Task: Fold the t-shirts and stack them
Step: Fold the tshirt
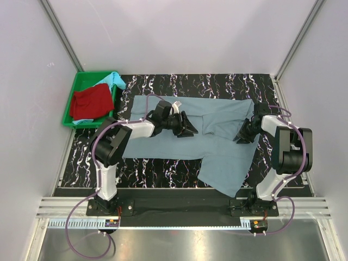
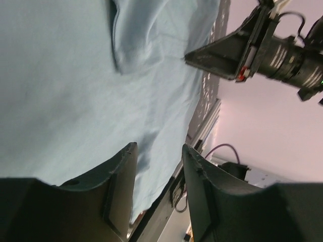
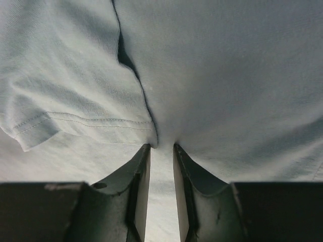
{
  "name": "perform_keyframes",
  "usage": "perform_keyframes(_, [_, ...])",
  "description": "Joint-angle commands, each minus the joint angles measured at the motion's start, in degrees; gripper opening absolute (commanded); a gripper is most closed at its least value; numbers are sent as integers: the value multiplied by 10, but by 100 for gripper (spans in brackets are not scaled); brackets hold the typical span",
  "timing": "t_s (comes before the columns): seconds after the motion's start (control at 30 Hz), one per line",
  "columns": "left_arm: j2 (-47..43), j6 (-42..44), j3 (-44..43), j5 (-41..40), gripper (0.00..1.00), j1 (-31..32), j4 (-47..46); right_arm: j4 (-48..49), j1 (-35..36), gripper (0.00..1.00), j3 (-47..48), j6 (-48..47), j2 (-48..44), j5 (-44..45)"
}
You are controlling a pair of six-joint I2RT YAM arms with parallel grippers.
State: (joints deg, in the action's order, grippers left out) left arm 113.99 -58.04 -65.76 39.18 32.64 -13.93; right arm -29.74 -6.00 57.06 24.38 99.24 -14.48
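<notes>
The large grey-blue t-shirt (image 1: pixel 217 149) lies spread on the black marbled mat; it also fills the left wrist view (image 2: pixel 60 75) and the right wrist view (image 3: pixel 227 75). My left gripper (image 1: pixel 189 128) hovers open over the shirt's middle, with nothing between its fingers (image 2: pixel 159 147). My right gripper (image 1: pixel 240 137) is at the shirt's right side and its fingers are slightly open next to a hemmed sleeve (image 3: pixel 161 146). The red t-shirt (image 1: pixel 91 102) lies bunched on the light turquoise t-shirt (image 1: pixel 115 80) in the tray.
A green plastic tray (image 1: pixel 89 75) stands at the far left corner, on the mat (image 1: pixel 217 84). White walls with metal posts close in on the left, right and back. The shirt's lower right part hangs over the mat's near edge.
</notes>
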Motion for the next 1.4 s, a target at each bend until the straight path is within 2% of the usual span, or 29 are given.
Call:
perform_keyframes(0.0, [-67,69,12,-9,45,1,48,14,-3,31,17,-2,10,1])
perform_keyframes(0.23, [-111,91,49,-9,45,1,77,20,-2,29,17,9,16,-11])
perform_keyframes(0.43, [-134,95,77,-9,45,0,88,-19,-2,38,9,23,-39,29])
perform_keyframes(0.63, [-142,100,93,-9,45,-3,90,-29,-2,38,26,13,-61,30])
perform_keyframes(0.93, [-145,102,94,-2,45,-11,96,-15,-2,27,55,-5,19,8])
perform_keyframes(1.23, [-148,104,116,1,45,-22,94,-3,-2,26,49,-1,31,0])
perform_keyframes(1.37, [-145,101,121,5,45,-22,87,-8,-3,27,46,8,4,17])
